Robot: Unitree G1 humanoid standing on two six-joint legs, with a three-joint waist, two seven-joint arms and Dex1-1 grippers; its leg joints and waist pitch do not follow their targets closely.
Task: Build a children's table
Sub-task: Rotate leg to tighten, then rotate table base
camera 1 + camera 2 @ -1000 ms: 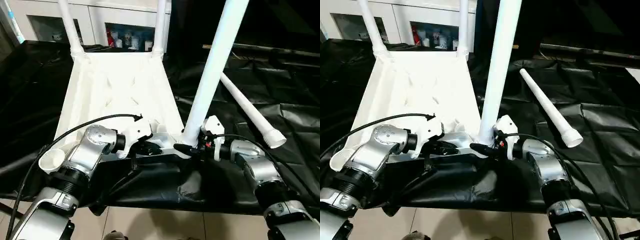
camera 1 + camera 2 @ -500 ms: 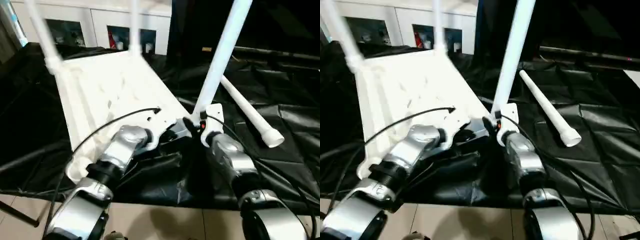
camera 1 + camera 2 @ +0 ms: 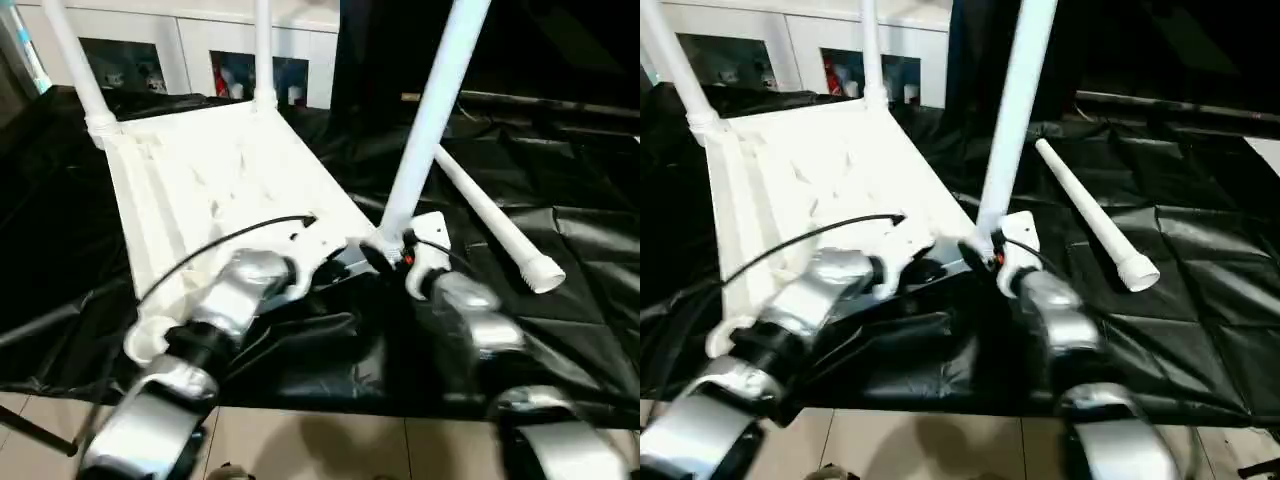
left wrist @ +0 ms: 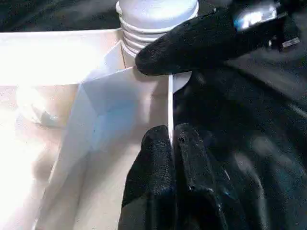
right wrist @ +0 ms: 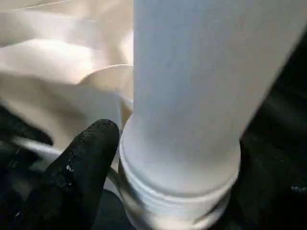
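I find the left gripper (image 4: 171,143) clamped on the thin edge wall of the table top (image 3: 215,185), its two black fingers pressed together over that rim close to the near right corner. From the left wrist view, the ribbed foot of the near leg (image 3: 430,110) sits in the corner socket just beyond, and a black finger of the right gripper (image 4: 201,40) crosses in front of it.

In the right wrist view one finger (image 5: 79,167) lies just beside the leg's collar. The other finger is hidden behind the leg, so I cannot tell whether the right gripper is gripping the leg or merely standing around it — contact is not clear.

The table top lies upside down, ribs upward, on black sheeting (image 3: 560,250). Two far legs (image 3: 75,65) stand in their sockets, their tops cut off by the frame edge. The near left socket (image 3: 145,340) is empty. A fourth leg (image 3: 490,220) lies loose on the sheeting, well right of the top. A white cabinet (image 3: 190,45) stands behind — its contents too blurred to identify.
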